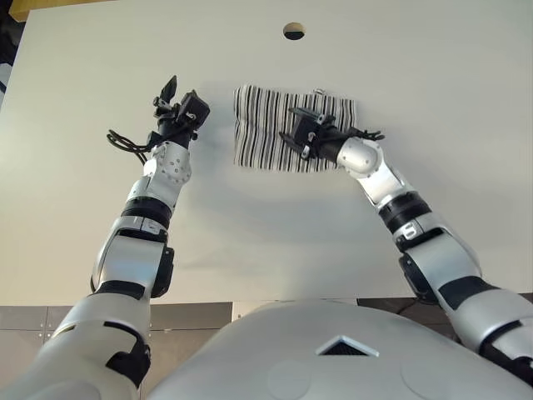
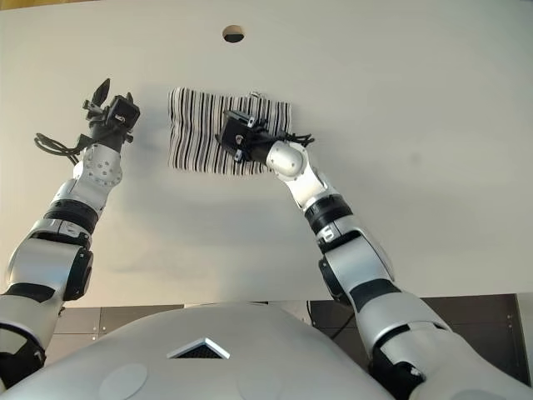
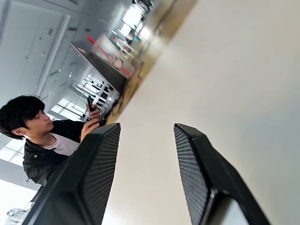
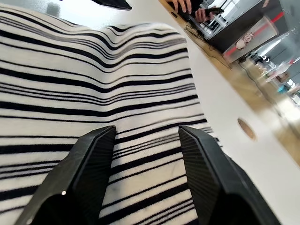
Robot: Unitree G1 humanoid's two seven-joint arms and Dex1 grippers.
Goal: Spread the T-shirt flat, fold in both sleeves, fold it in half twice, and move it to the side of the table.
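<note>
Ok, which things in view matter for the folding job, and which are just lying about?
For the job: T-shirt, folded into a striped rectangle; right gripper, open over it; left gripper, open over bare table beside it.
Just there: round hole near the table's far edge.

White table (image 1: 416, 250), bright windows (image 3: 131, 16)

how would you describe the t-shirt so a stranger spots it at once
On the pale table, look toward the far side, just nearer than the small round hole. The T-shirt lies there folded into a rectangle under the right gripper. It is the only black-and-white striped thing on the plain surface.
</note>
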